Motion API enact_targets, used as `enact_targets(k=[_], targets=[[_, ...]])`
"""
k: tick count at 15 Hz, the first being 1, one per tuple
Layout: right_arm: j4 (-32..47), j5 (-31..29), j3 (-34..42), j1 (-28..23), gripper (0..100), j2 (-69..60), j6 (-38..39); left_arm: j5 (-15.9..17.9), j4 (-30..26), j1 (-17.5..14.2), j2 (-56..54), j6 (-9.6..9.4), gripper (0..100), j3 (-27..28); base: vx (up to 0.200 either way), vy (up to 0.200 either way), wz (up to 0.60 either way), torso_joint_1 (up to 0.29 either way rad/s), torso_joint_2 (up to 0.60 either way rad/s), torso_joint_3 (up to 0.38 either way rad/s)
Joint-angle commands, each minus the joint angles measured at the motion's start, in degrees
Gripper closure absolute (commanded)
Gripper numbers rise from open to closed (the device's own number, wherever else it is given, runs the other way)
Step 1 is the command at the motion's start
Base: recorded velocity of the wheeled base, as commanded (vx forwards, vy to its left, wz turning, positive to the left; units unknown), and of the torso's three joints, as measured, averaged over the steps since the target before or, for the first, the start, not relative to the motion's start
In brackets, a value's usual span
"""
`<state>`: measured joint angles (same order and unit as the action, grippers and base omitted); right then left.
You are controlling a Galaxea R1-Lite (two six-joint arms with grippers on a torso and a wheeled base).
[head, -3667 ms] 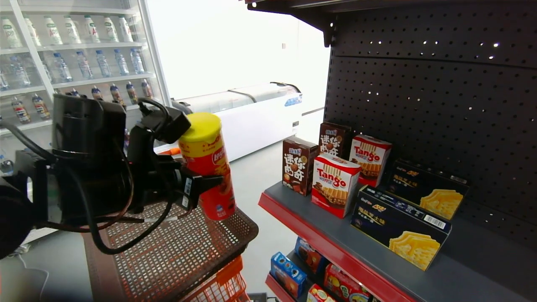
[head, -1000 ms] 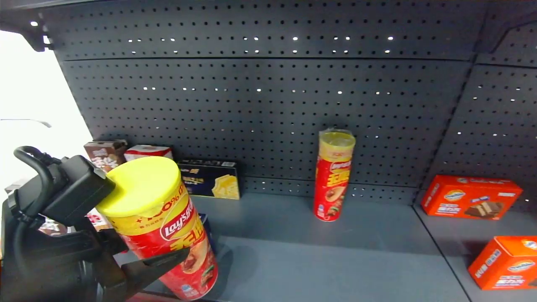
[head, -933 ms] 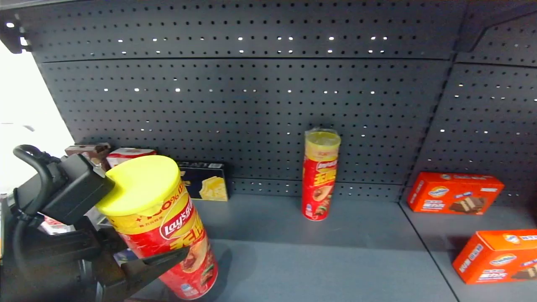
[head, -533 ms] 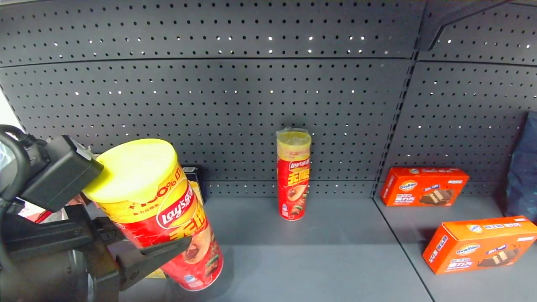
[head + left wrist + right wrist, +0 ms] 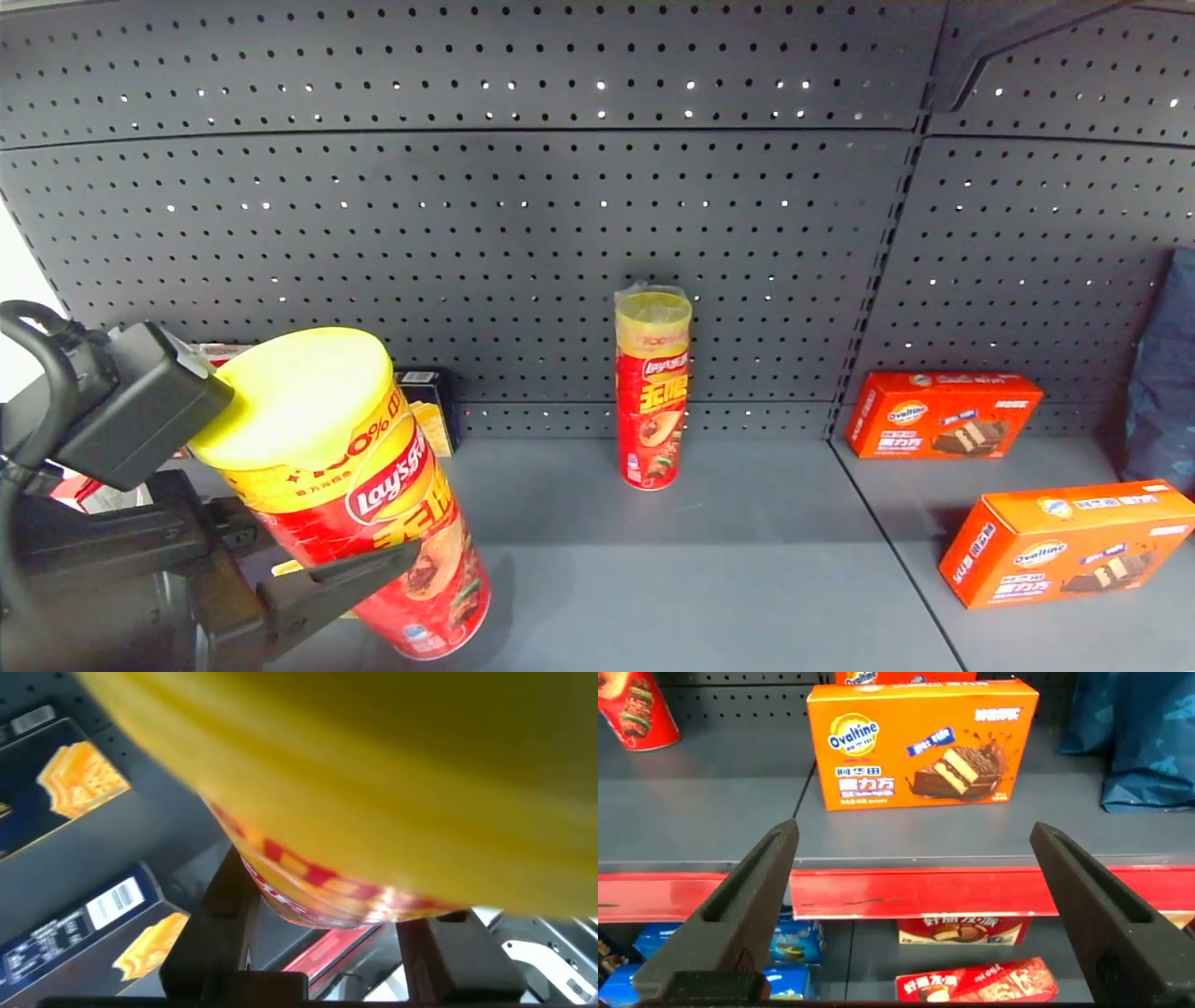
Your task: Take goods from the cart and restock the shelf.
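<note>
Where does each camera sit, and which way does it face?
Head view: on the head, facing forward and down at the shelf; left claw holds a can.
Left wrist view: on the left wrist, looking past claw and can at dark boxes.
Right wrist view: on the right wrist, facing the shelf front through the open right claw.
Shared: head and right wrist views both show the front orange box.

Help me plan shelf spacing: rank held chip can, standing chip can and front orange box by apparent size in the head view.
1. held chip can, nearest the camera, so unsure
2. front orange box
3. standing chip can
</note>
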<state>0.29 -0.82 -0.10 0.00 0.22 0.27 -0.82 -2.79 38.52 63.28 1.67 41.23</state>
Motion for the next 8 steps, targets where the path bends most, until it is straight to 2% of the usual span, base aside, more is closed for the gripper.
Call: enact_targets(k=[1, 2, 4, 5, 7, 8], targets=[[0.1, -0.1, -0.1, 0.5, 0, 3.2, -0.3, -0.2, -0.1, 0.3, -0.2, 0.0, 100, -0.7, 0.0, 0.0, 0.0, 0.0, 0.0, 0.0], [0.0, 0.5, -1.0, 0.8, 0, 3.6, -2.0, -0.2, 0.1, 0.1, -0.1, 0.0, 100, -0.2, 0.0, 0.0, 0.0, 0.0, 0.0, 0.0], [0.1, 3.7, -18.6, 1.9, 0, 18.7, 3.8, -0.2, 0.2, 0.0, -0.1, 0.0, 100, -0.3, 0.0, 0.0, 0.0, 0.0, 0.0, 0.0], [0.1, 7.4, -22.8, 3.3, 0, 22.4, 3.9, -0.2, 0.3, 0.0, 0.2, 0.0, 100, -0.5, 0.0, 0.0, 0.0, 0.0, 0.0, 0.0], [0.1, 15.1, -23.8, 6.2, 0, 26.5, -2.7, -0.2, 0.2, 0.0, 0.0, 0.0, 100, -0.7, 0.0, 0.0, 0.0, 0.0, 0.0, 0.0], [-0.2, 15.8, -24.1, 6.6, 0, 30.1, -5.2, -0.2, 0.0, 0.0, 0.0, 0.0, 100, -0.7, 0.0, 0.0, 0.0, 0.0, 0.0, 0.0]])
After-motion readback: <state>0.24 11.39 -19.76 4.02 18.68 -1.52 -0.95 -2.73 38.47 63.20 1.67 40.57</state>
